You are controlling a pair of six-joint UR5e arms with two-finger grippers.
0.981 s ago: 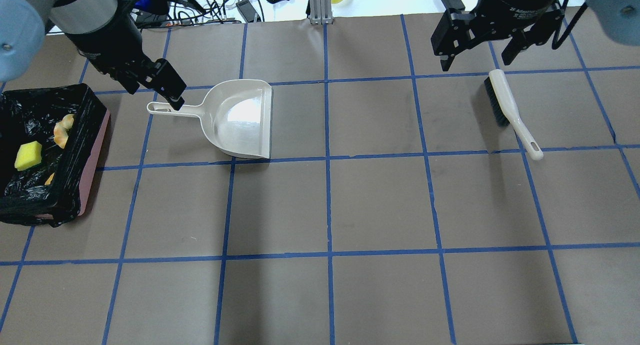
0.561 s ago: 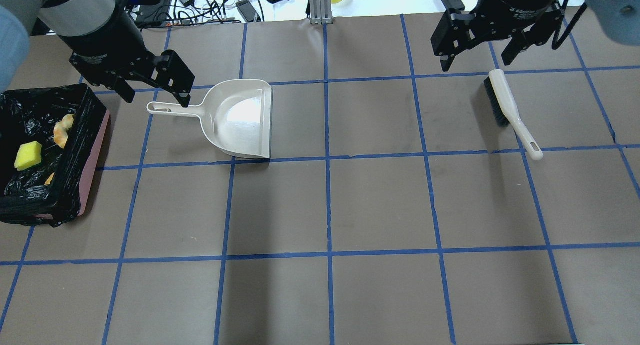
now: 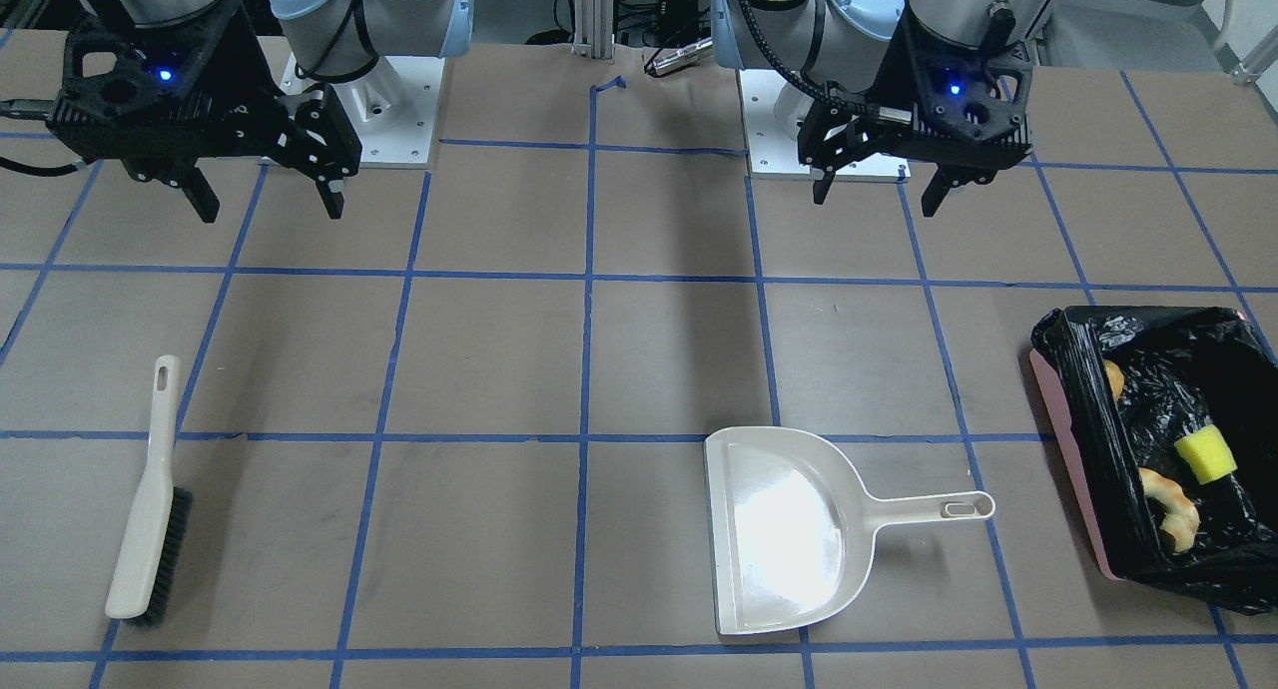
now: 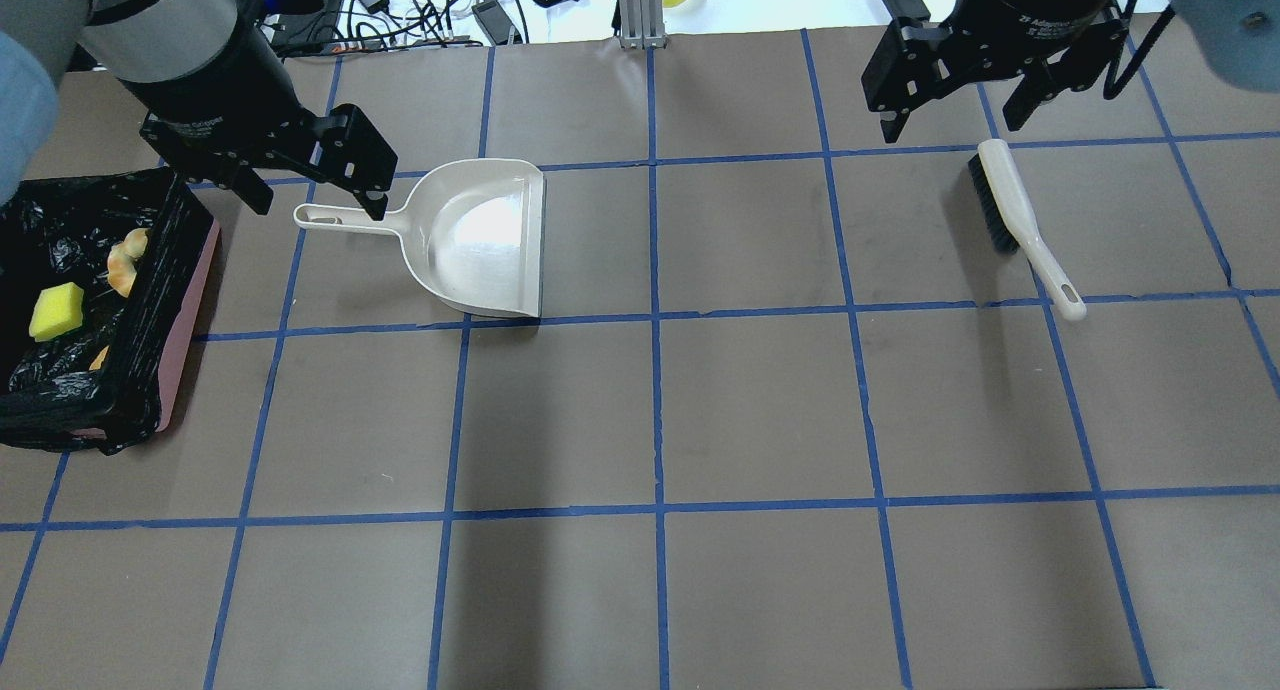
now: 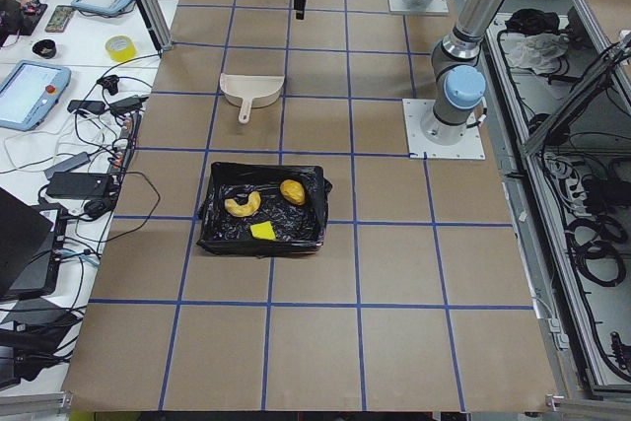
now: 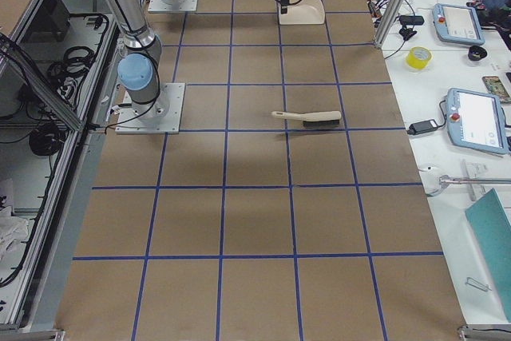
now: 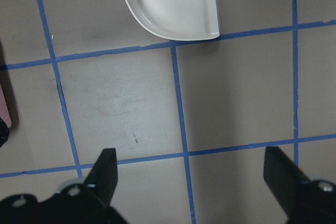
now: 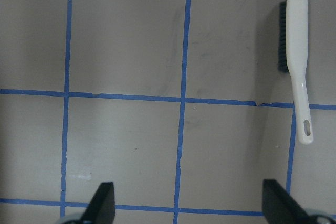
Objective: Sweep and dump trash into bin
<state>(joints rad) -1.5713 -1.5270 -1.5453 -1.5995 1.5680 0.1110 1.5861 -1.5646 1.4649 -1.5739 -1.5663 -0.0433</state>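
- The left end effector (image 3: 874, 200) hangs above the worktop (image 4: 760, 410) with its jaws spread wide, gripping nothing. From overhead it lines up with the handle end of the beige dustpan (image 4: 480, 240).
- The right end effector (image 3: 270, 208) is likewise wide open and empty, raised near the brush (image 4: 1015, 210), which lies on the worktop.
- The bin (image 3: 1071, 459) sits at the robot's left end of the worktop, apart from the dustpan.
- The trash (image 4: 56, 311) lies inside the bin on the black liner (image 3: 1178, 369): orange-yellow lump (image 5: 293, 191), cream crescent (image 3: 1173, 504), yellow-green wedge (image 3: 1205, 456).
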